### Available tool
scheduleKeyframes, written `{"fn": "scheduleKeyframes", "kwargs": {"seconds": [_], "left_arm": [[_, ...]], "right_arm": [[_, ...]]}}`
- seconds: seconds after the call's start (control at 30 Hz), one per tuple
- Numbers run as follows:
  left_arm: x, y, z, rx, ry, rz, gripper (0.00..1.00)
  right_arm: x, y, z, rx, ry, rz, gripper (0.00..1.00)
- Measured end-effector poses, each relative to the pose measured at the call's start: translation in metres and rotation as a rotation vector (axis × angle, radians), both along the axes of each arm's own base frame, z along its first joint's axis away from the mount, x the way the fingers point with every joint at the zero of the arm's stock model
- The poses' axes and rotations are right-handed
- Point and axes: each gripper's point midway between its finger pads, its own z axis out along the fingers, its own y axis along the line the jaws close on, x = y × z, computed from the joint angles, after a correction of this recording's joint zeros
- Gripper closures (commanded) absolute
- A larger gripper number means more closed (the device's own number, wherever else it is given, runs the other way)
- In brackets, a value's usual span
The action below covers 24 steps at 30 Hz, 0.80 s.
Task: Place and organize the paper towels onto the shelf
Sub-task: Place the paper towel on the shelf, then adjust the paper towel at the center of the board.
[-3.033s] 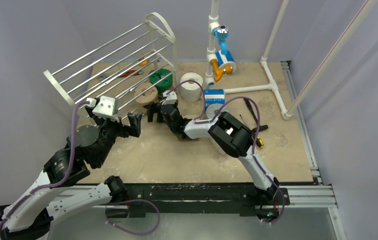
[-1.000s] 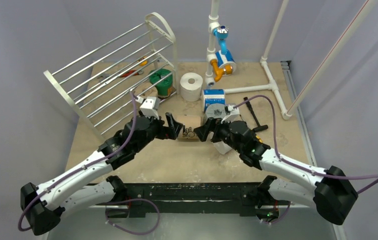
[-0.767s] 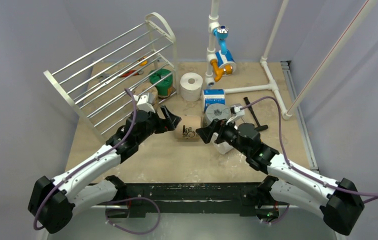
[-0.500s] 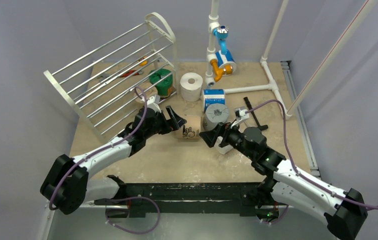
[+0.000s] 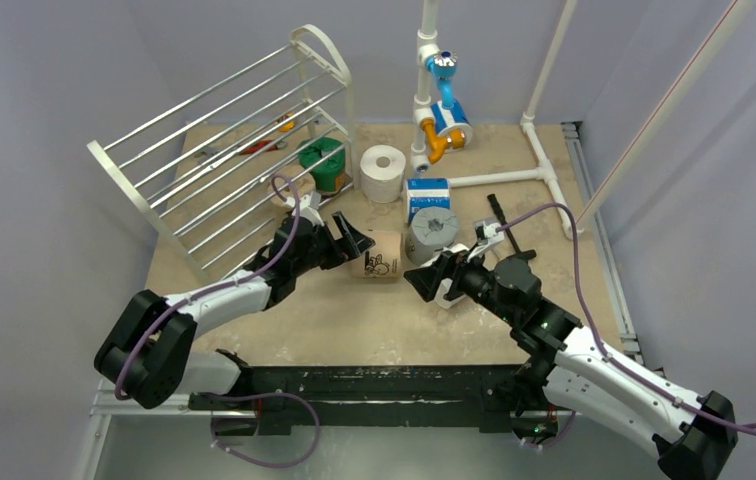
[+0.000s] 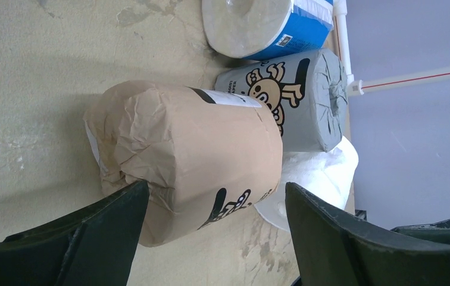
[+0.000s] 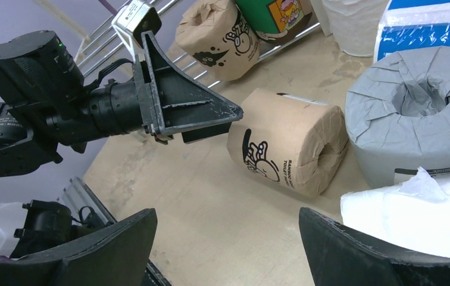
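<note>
A printed tan paper towel roll (image 5: 381, 256) (image 6: 193, 155) (image 7: 288, 143) lies on its side mid-table. My left gripper (image 5: 356, 245) (image 6: 215, 187) (image 7: 211, 116) is open and just short of its left end. Both fingers stand clear of the roll. My right gripper (image 5: 426, 282) (image 7: 227, 217) hangs open to the roll's right, with nothing between its fingers. A grey roll (image 5: 434, 232) (image 6: 294, 101) (image 7: 413, 119), a blue-white roll (image 5: 428, 193) and a loose white roll (image 7: 413, 220) stand close by. By the shelf (image 5: 224, 150) stand a green roll (image 5: 322, 165), a second tan roll (image 7: 216, 36) and a plain white roll (image 5: 384, 172).
A white pipe frame with blue and orange fittings (image 5: 439, 110) rises at the back. A black tool (image 5: 504, 225) lies right of the grey roll. Small red and orange tools (image 5: 264, 140) lie behind the shelf rods. The table's near edge carries both arm bases.
My left gripper came down toward the tan roll and narrowed a little. My right arm drew back toward the near right, uncovering the grey roll.
</note>
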Motion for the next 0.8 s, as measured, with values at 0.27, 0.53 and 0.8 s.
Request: {"fn": "scheduleKeyframes", "kwargs": {"seconds": [0.27,0.53,0.8], "left_arm": [[0.000,0.000,-0.001,-0.003,-0.004,0.003,0.11],[-0.011,0.022,0.006,0.039,-0.038,0.057,0.07],[-0.008,0.024,0.009,0.064,-0.065,0.052,0.08]], "right_arm": [[0.001,0.001,-0.007,-0.018,0.014,0.001,0.09],[0.001,0.001,-0.008,-0.020,0.016,0.001,0.09],[0.003,0.003,-0.014,-0.031,0.027,0.001,0.09]]}}
